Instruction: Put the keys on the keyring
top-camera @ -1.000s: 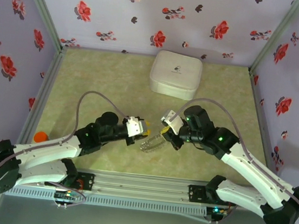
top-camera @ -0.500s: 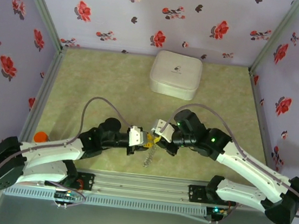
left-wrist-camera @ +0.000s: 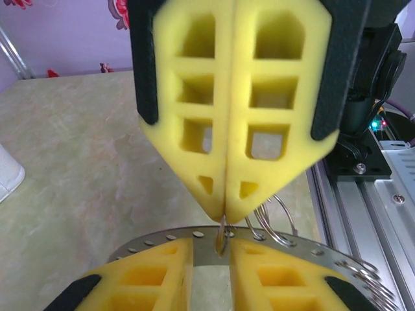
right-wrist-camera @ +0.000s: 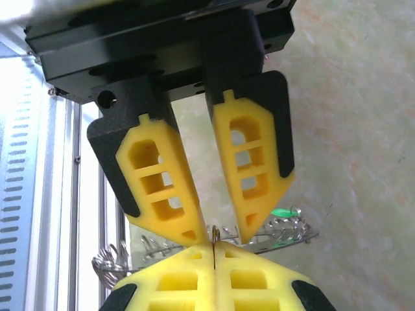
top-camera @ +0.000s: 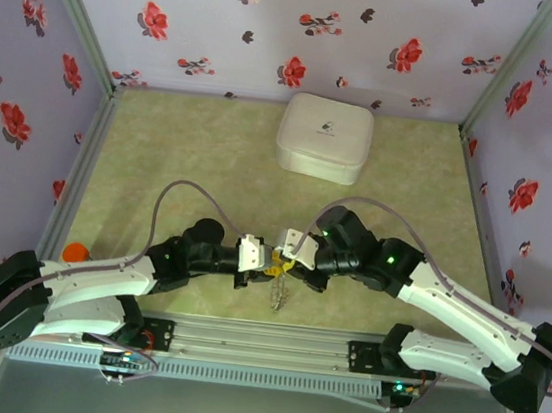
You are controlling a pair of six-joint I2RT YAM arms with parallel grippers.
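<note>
One keyring (right-wrist-camera: 292, 234): likely light, floppy, slippery; pinch its band edgewise. Right gripper (right-wrist-camera: 214, 256) clenched on wire (left-wrist-camera: 222, 238); left gripper (right-wrist-camera: 222, 233) part-spread, hold unclear.

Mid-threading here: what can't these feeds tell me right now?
Left wrist: thin metal piece pinched in the right end effector; its pads hide whether it's a key.
Right wrist: green key head, partly behind the left end effector; threaded or not, unclear.
Top view: keyring too small for detail.
</note>
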